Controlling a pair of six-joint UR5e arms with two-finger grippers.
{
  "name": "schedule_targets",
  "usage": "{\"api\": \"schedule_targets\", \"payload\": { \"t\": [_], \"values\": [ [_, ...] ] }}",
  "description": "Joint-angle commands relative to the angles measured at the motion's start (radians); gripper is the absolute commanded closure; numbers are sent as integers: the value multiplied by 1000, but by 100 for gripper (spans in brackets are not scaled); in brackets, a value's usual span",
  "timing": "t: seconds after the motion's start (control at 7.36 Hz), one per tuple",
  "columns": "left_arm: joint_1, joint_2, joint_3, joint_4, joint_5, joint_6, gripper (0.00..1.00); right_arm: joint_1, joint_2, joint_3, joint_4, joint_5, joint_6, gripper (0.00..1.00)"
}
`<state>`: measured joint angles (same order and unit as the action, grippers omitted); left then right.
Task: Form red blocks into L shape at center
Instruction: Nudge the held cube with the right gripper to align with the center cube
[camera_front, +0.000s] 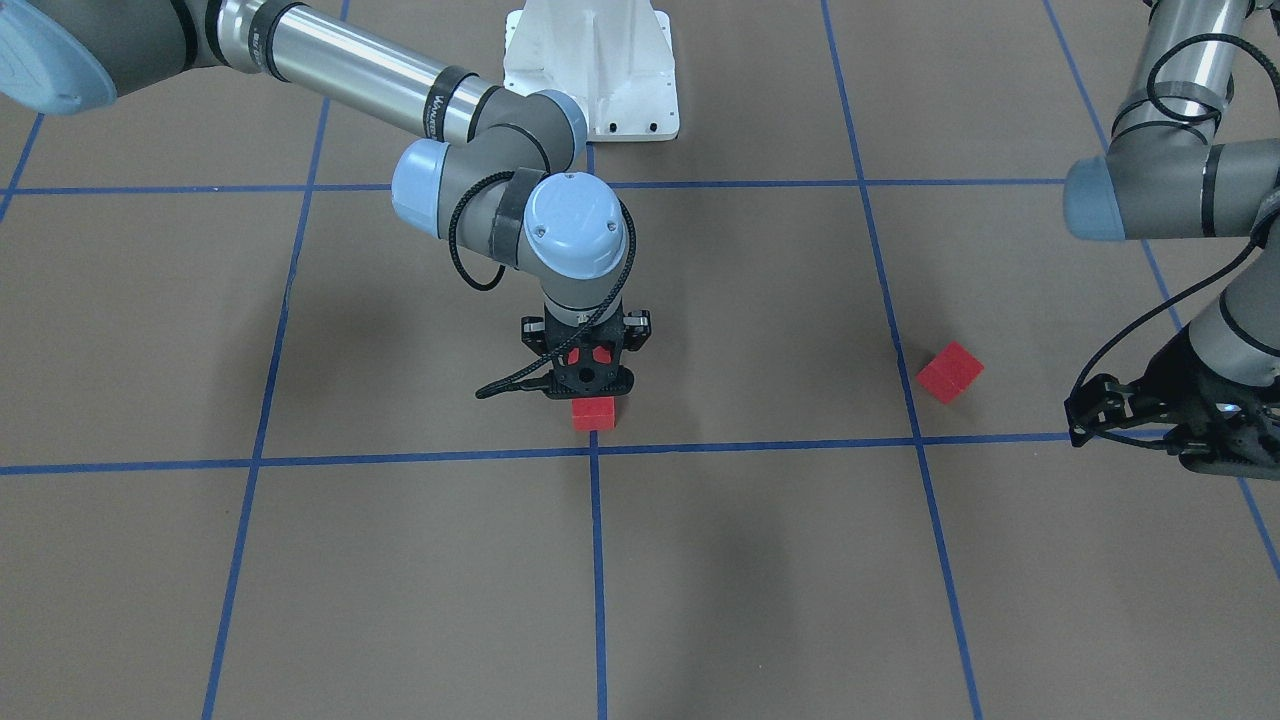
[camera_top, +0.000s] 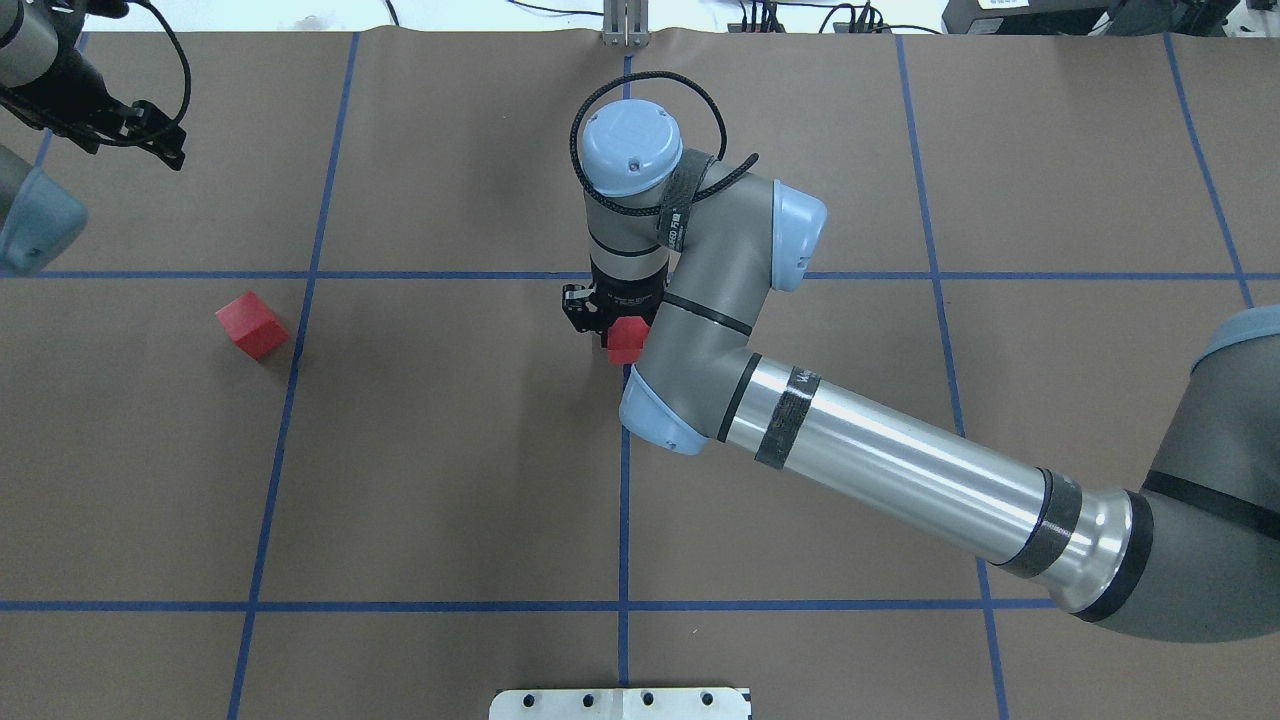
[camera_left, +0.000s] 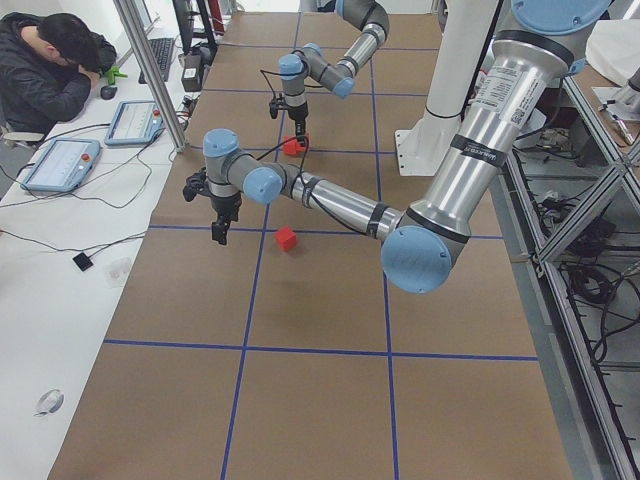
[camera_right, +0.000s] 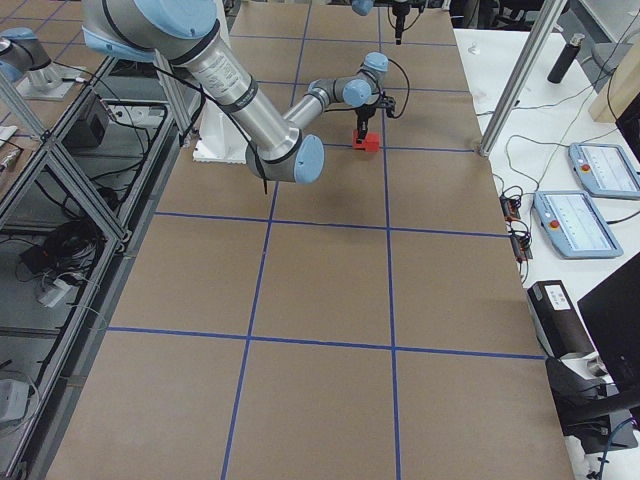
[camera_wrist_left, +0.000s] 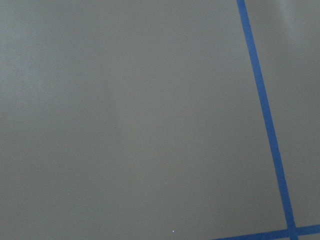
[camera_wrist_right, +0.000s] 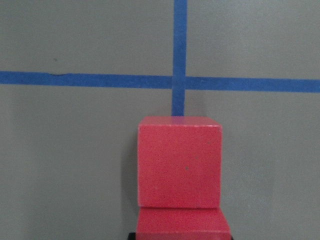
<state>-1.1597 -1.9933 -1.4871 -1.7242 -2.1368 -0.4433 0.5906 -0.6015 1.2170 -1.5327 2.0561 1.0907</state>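
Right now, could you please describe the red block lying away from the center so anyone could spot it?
From the center of the gridded table, follow the blue tape toward the robot's left to the next crossing. The lone red block sits just past it, on the robot's side. Unlike the two other red blocks at the right gripper, it sits unattended, skewed to the grid.

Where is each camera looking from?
Front: across the table, facing the robot; right arm, left arm.
Overhead: behind the robot, looking down; both arms.
Left side: table's end; left arm nearest.
Right side: opposite end; right arm nearest.
Left wrist: only table, tape.
Right wrist: red blocks by crossing.
Shared: front, overhead show the third block.
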Motion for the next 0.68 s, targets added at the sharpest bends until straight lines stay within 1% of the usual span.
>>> {"api": "schedule_targets", "payload": {
  "t": [0.0, 0.14, 0.54],
  "values": [
    [0, 1, 1, 0, 0, 0, 0, 0, 0, -1, 2, -1, 0, 65],
    [-1, 1, 1, 0, 0, 0, 0, 0, -1, -1, 2, -1, 0, 65],
    [-2, 1, 1, 0, 0, 0, 0, 0, -1, -1, 2, -2, -2, 56]
  ]
}}
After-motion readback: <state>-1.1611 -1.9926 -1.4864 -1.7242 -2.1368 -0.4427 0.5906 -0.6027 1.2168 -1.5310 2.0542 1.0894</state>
